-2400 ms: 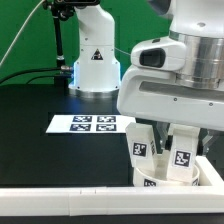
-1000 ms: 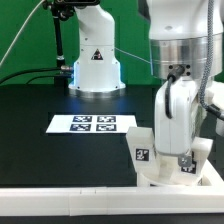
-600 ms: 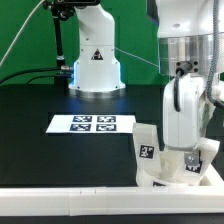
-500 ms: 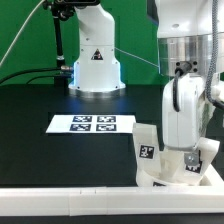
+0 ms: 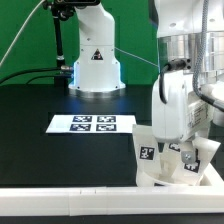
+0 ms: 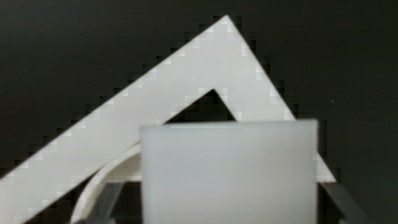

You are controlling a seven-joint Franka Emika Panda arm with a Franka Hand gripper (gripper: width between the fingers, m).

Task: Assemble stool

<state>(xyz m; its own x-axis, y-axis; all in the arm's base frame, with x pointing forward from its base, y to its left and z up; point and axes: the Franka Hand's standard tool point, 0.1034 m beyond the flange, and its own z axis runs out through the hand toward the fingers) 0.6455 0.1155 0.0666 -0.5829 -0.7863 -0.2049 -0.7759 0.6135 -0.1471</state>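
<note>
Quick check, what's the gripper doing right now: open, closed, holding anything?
Gripper: closed on a white plastic blocky stool leg, down at the white stool seat with tagged legs.

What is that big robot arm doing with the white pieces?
The gripper is down on the stool at the exterior view's right, by the long white rail. Its jaws are shut on a white blocky leg standing on the seat. The marker board lies flat on the black table, untouched.
</note>
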